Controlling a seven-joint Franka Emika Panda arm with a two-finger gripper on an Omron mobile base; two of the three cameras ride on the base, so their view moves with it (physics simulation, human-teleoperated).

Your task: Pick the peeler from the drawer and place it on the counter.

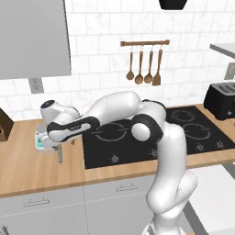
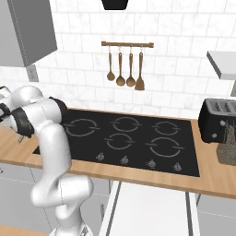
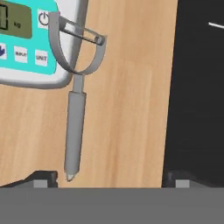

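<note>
A home kitchen: a black glass cooktop (image 2: 129, 138) with ring marks is set in a wood-grain counter (image 1: 41, 170), backed by white tiles. Wooden spoons (image 1: 143, 69) hang above; the dark box (image 2: 219, 120) looks like a toaster.

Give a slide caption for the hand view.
Peeler rests on the wooden counter, head overlapping the kitchen scale, cooktop alongside.

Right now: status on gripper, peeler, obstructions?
Gripper open above counter. Peeler on counter, head overlapping kitchen scale. Cooktop beside.
</note>
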